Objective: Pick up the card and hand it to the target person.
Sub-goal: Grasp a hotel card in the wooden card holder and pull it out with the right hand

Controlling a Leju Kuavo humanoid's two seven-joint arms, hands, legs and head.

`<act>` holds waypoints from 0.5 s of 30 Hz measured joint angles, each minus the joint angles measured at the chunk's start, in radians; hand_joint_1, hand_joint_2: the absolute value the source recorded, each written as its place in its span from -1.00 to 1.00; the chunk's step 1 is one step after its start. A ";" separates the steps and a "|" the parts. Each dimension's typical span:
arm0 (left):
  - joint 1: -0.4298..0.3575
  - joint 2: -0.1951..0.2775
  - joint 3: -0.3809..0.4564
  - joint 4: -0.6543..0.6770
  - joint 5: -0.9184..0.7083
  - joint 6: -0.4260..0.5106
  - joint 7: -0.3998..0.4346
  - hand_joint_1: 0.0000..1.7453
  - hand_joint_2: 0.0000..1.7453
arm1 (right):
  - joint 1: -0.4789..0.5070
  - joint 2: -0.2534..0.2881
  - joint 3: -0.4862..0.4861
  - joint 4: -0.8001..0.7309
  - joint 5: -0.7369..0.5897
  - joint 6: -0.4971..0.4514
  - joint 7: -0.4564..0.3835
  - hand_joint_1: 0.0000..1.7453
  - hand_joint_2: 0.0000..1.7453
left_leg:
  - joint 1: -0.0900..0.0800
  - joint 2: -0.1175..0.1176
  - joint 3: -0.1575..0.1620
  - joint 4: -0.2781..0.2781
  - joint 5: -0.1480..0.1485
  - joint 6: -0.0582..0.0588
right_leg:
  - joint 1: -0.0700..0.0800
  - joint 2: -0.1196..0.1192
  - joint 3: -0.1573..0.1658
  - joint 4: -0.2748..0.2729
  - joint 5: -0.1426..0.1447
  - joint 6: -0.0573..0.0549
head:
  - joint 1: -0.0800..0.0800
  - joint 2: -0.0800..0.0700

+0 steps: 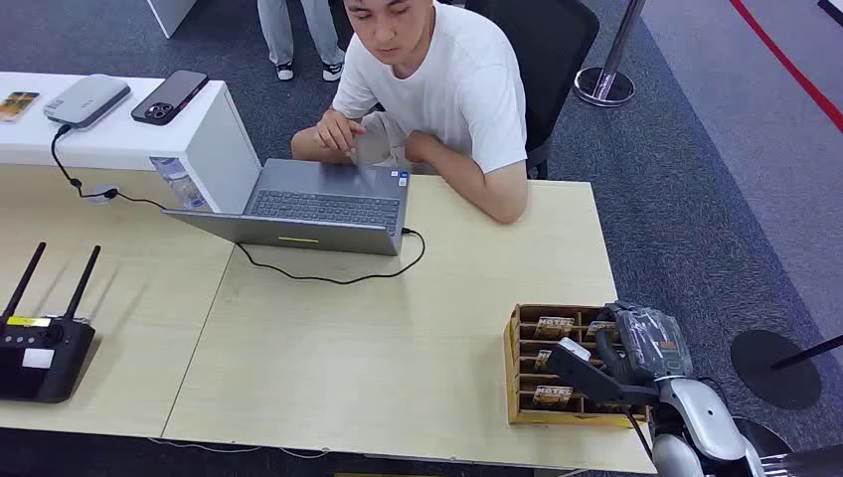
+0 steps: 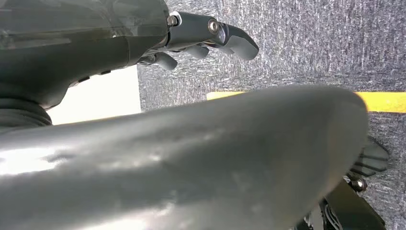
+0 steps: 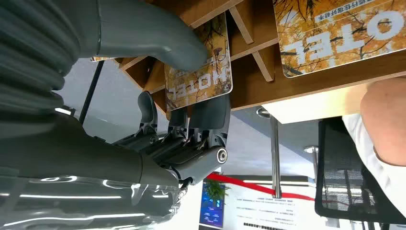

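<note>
- One right hand [image 1: 596,373] reaches into a wooden card rack [image 1: 513,373] at the table's [image 1: 398,358] near right corner, thumb and fingers pinching a card [image 3: 198,72] printed HOTEL, not yet out of its slot.
- The left hand [image 2: 210,40] hangs above carpet, fingers curled in, holding nothing.
- Draw the card straight out, clear of the dividers.
- Bare table lies between the rack and the seated person [image 1: 437,89] at the far edge; avoid the laptop [image 1: 318,209] and its cable.

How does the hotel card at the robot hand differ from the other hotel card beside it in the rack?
The nearer card is pinched between the right robot hand's thumb and fingers; the neighbouring card is untouched. The nearer card looks smaller in the right wrist view. Both sit in the wooden rack and share orange HOTEL print.
</note>
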 joint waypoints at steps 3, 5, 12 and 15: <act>0.000 0.000 0.000 0.000 0.000 0.000 0.000 -1.00 -1.00 | 0.001 0.000 0.000 -0.001 0.000 0.000 0.000 0.32 1.00 | 0.000 0.000 0.000 0.000 0.000 0.000 | 0.000 0.000 0.000 0.000 0.000 0.000 | 0.000 0.000; 0.000 0.000 -0.001 0.000 0.000 0.000 0.000 -1.00 -1.00 | 0.003 0.000 -0.001 -0.003 -0.001 0.000 0.000 0.34 1.00 | 0.000 0.000 0.000 0.000 0.000 0.000 | 0.000 0.000 0.000 0.000 0.000 0.000 | 0.000 0.000; 0.000 0.000 -0.002 0.000 -0.002 0.000 0.000 -1.00 -1.00 | 0.013 0.000 -0.004 -0.015 -0.001 -0.001 0.000 0.39 1.00 | 0.000 0.000 0.000 0.000 0.000 0.000 | 0.000 0.000 0.000 0.000 0.000 0.000 | 0.000 0.000; 0.000 0.000 -0.002 0.000 -0.002 -0.001 0.001 -1.00 -1.00 | 0.015 0.000 -0.006 -0.016 -0.002 -0.001 0.000 0.41 1.00 | 0.000 0.000 0.000 0.000 0.000 0.000 | 0.000 0.000 0.000 0.000 0.000 0.000 | 0.000 0.000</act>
